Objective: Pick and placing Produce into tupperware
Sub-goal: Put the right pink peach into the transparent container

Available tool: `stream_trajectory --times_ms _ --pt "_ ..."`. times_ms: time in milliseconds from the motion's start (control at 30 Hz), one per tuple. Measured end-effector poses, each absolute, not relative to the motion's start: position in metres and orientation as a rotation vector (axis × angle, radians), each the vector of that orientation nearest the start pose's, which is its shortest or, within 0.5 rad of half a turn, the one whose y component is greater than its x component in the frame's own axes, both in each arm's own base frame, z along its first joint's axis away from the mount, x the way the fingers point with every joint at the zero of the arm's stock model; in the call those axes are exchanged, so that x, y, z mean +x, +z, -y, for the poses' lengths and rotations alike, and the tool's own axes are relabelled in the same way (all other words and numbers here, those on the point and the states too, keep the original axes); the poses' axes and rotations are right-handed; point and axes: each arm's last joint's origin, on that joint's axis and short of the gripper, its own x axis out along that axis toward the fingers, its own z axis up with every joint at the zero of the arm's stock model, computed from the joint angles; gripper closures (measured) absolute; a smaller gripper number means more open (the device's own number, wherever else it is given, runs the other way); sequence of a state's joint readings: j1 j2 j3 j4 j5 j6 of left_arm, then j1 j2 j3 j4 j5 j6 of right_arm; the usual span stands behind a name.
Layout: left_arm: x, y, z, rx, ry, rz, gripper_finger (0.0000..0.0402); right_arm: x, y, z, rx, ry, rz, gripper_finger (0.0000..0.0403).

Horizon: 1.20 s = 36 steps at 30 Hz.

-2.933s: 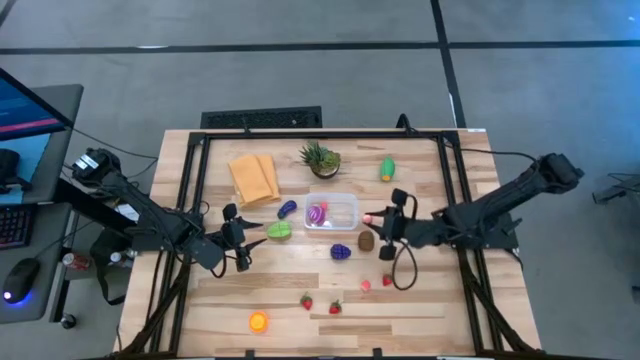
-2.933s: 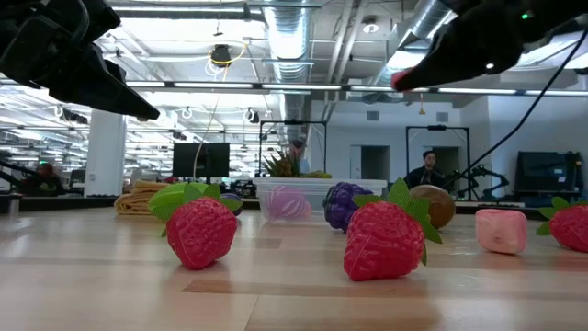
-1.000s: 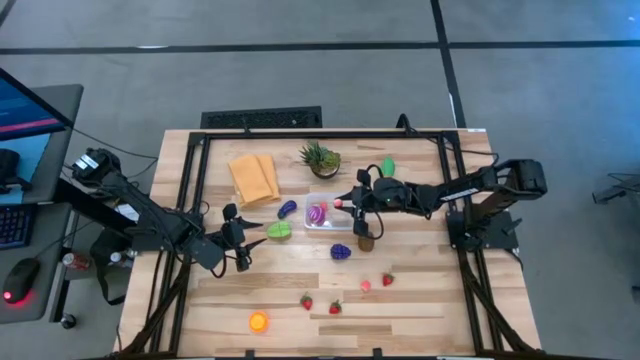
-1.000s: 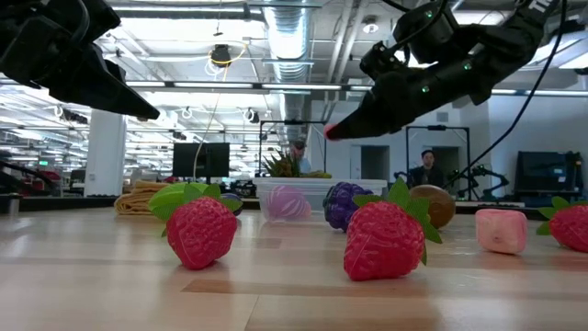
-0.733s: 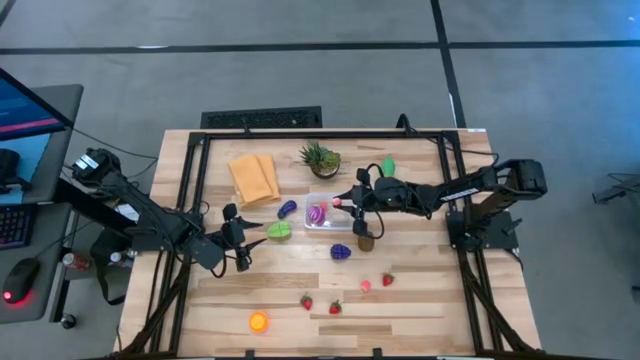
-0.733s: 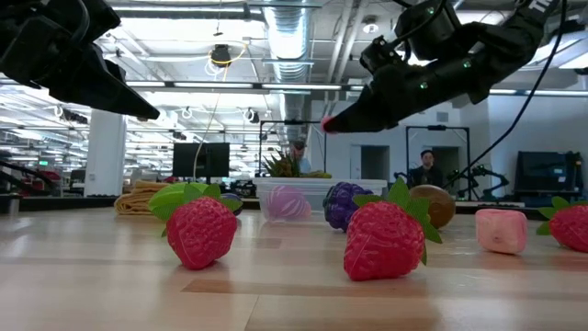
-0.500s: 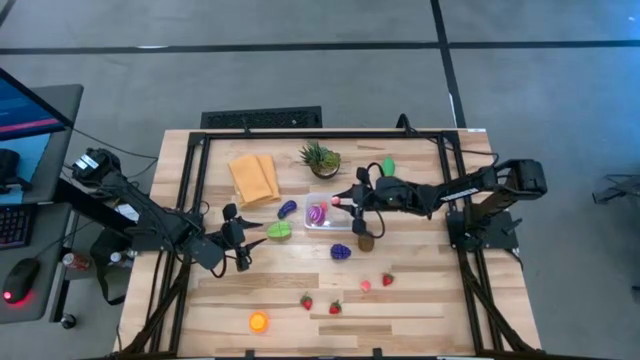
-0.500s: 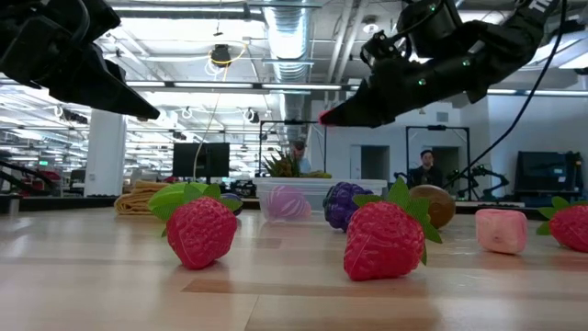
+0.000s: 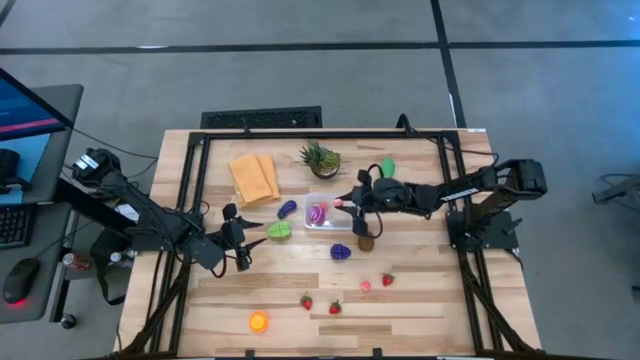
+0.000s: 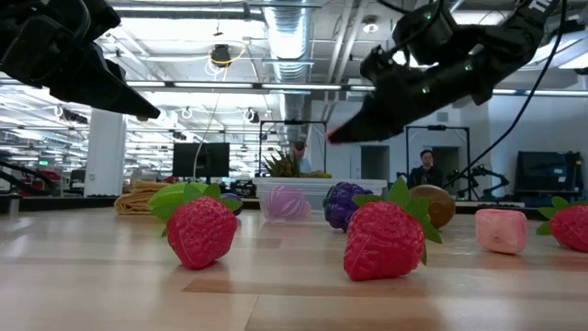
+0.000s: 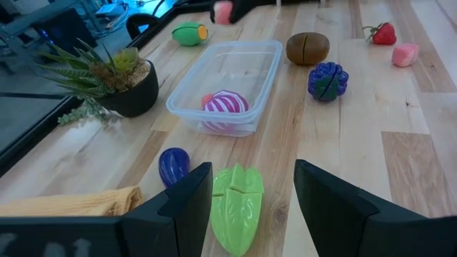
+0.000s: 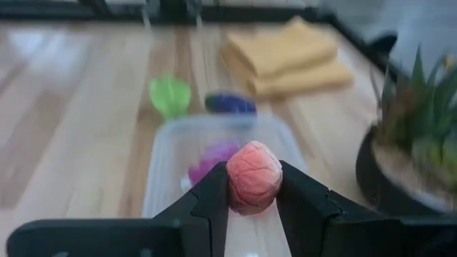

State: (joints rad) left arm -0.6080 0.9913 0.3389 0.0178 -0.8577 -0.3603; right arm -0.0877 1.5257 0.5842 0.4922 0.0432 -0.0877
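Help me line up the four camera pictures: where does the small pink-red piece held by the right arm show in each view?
High view: the pink-red piece is over the tupperware's right end, in the right gripper's jaws.
Low view: upper middle, above the tupperware.
Left wrist view: top edge, beyond the tupperware.
Right wrist view: centre, between the jaws.
Shared landmark: the tupperware holding a purple striped piece.

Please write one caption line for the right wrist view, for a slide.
Right gripper shut on a small pinkish-red wrinkled toy fruit, held above the clear plastic rectangular container.
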Motion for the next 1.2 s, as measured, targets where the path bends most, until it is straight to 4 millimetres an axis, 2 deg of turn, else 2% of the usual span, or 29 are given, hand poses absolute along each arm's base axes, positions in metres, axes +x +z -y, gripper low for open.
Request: stream_trajectory --times_ms 167,767,1033,1200 --pt "0.157 0.172 0.083 0.073 0.32 -0.419 0.0211 0.283 0.155 0.026 -0.041 -0.121 -0.544 0.0305" --pt "0.157 0.172 0.083 0.074 0.319 -0.419 0.0211 0.279 0.149 0.027 0.015 -0.138 -0.602 0.0305" --pt "0.157 0.171 0.083 0.075 0.312 -0.427 0.0211 0.289 0.121 0.031 0.014 -0.148 -0.64 0.0305" --pt "0.157 0.171 0.083 0.074 0.309 -0.428 0.0211 0.29 0.12 0.031 0.011 -0.148 -0.638 0.0305"
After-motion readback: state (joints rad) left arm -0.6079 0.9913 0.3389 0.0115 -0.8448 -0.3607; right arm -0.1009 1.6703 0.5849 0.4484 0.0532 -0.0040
